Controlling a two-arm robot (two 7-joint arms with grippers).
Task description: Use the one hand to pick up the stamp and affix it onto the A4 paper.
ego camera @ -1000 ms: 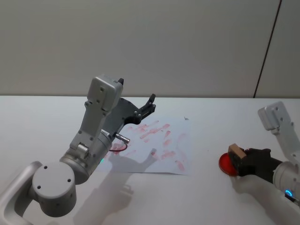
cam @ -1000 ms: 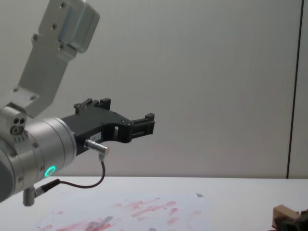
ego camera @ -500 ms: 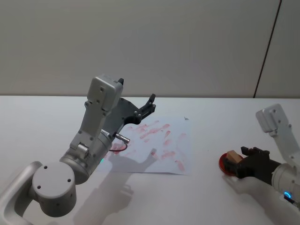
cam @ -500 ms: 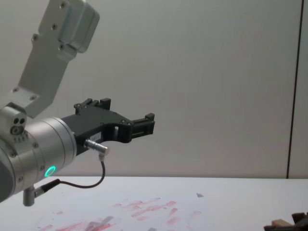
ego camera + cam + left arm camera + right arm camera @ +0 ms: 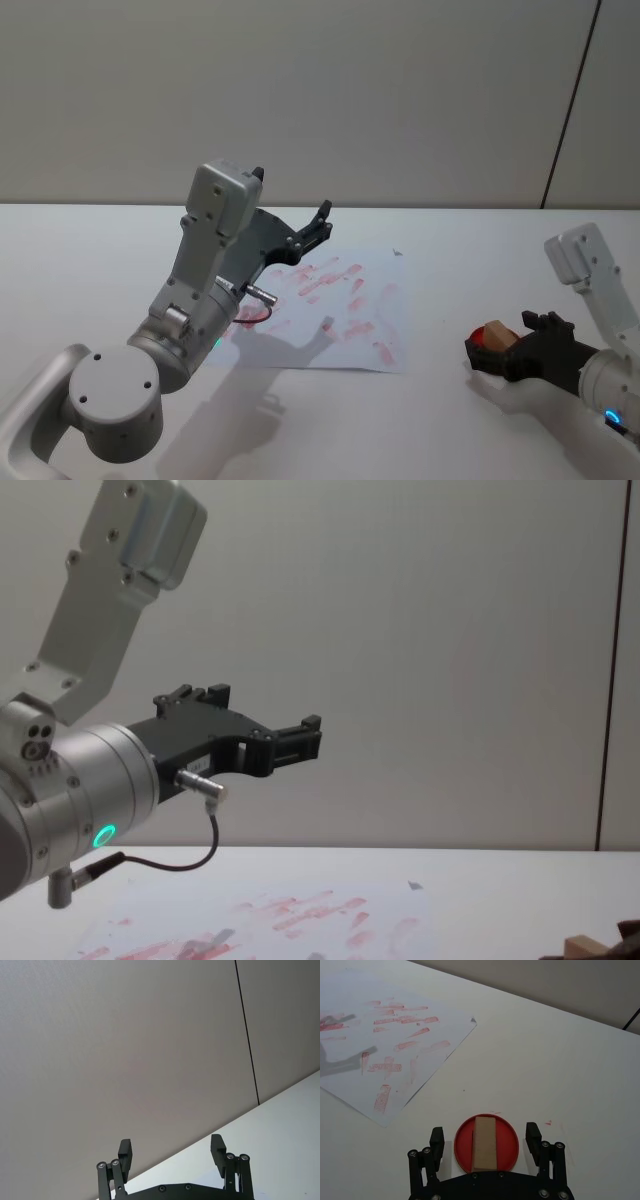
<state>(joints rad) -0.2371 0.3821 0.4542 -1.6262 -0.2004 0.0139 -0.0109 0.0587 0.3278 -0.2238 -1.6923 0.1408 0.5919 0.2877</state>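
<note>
White tabletop runs back to a plain grey wall, and the stamp (image 5: 484, 1143) lies flat on a round red ink pad (image 5: 509, 1141), lengthwise down the pad's middle, at the near right of the table. Taking that pad as the landmark: the right gripper (image 5: 485, 1139) sits low around it with its fingers spread wide, one to each side of the pad and clear of the wooden block, gripping nothing. In the head view the same gripper (image 5: 505, 352) reaches in from the right edge with the block (image 5: 498, 335) showing just above its black fingers. The A4 paper (image 5: 350, 1055), covered in red smudged prints, lies well to the left of the pad and farther back, its nearest corner apart from the pad's rim.

The step in hand looks like the release. To do it well, the fingers should open squarely off the block's long sides, so it does not twist or drag the pad along, then lift straight up before moving away.

The left gripper (image 5: 318, 222) hangs parked high over the sheet, left of the pad, fingers apart and holding nothing
</note>
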